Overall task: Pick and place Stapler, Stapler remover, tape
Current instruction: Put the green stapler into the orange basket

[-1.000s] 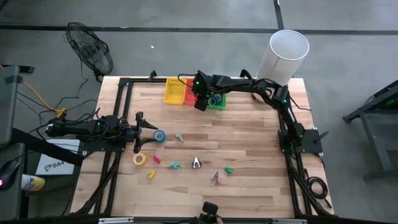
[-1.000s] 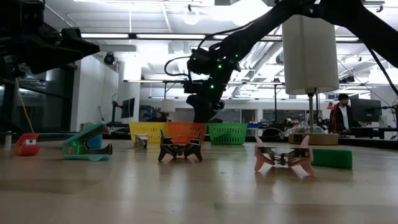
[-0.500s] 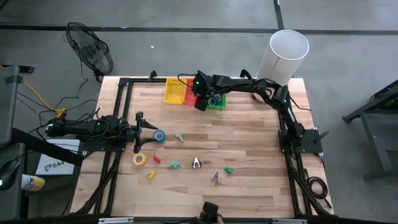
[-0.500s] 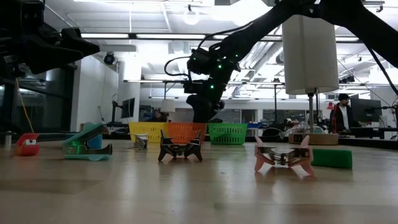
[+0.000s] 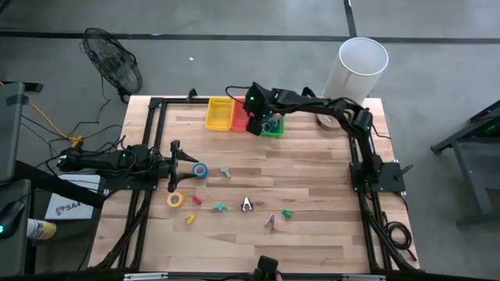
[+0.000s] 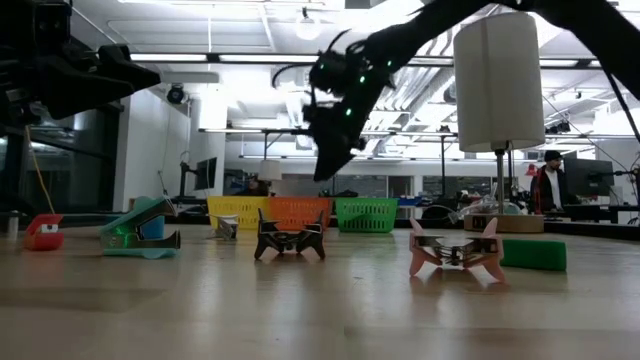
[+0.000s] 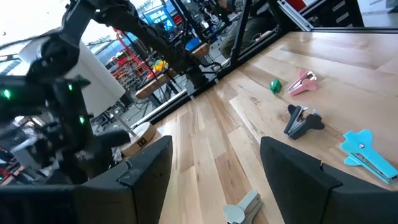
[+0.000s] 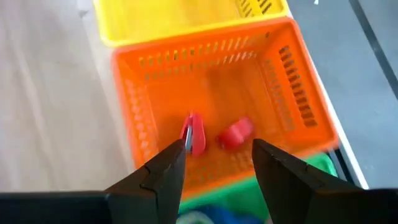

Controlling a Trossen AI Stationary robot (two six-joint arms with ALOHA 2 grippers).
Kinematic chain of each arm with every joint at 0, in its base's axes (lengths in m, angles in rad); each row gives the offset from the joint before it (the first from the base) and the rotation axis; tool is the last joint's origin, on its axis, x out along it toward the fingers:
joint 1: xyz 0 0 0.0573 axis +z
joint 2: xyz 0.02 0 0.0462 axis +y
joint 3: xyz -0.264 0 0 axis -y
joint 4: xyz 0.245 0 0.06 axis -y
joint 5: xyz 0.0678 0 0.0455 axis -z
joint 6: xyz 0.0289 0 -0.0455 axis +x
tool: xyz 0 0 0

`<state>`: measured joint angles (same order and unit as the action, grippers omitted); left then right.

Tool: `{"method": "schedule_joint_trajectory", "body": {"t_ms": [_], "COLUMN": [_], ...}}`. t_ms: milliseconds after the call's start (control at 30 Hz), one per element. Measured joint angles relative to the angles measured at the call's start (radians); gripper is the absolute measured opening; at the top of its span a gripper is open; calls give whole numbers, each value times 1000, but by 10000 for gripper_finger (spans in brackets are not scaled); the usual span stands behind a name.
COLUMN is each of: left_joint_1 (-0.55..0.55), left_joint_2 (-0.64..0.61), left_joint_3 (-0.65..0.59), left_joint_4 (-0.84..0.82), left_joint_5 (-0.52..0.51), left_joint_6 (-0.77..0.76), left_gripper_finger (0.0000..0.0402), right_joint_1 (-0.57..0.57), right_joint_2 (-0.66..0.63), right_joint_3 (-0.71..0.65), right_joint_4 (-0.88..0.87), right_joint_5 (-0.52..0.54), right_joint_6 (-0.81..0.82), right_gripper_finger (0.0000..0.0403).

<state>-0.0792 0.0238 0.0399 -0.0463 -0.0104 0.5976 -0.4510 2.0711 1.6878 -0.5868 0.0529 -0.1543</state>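
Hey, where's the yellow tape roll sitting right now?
In the high view the yellow tape roll lies flat on the table's left side, just below the blue tape roll and near the left gripper.

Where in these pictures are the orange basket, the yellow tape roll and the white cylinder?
orange basket [image 8: 292, 81]: right wrist view, on its side wall.
yellow tape roll [image 5: 175, 200]: high view, on its ring.
white cylinder [image 5: 361, 58]: high view, on its top.
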Motion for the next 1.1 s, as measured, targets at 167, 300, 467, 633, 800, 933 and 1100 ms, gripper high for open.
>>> {"method": "schedule_joint_trajectory", "body": {"t_ms": [167, 300, 467, 633, 800, 933, 1100], "left_joint_1": [0, 0, 0, 0, 0, 0, 0], "left_joint_2": [0, 0, 0, 0, 0, 0, 0], "left_joint_3": [0, 0, 0, 0, 0, 0, 0], "left_joint_4": [0, 0, 0, 0, 0, 0, 0], "left_joint_5": [0, 0, 0, 0, 0, 0, 0], "left_joint_6": [0, 0, 0, 0, 0, 0, 0], "left_gripper_finger": [239, 239, 239, 239, 239, 239, 239], "right_joint_1": [28, 64, 116, 187, 266, 328, 414], "right_joint_2": [-72, -117, -135, -135, -135, -135, -135], "right_joint_3": [2, 2, 1, -1, -1, -1, -1], "right_joint_4": [-123, -239, -399, -527, -607, -655, -701], "right_joint_5": [-8, -12, -11, -12, -17, -29, -33], "right_joint_6": [21, 53, 115, 174, 241, 325, 424], "right_gripper_finger": [178, 175, 174, 174, 174, 174, 174]}}
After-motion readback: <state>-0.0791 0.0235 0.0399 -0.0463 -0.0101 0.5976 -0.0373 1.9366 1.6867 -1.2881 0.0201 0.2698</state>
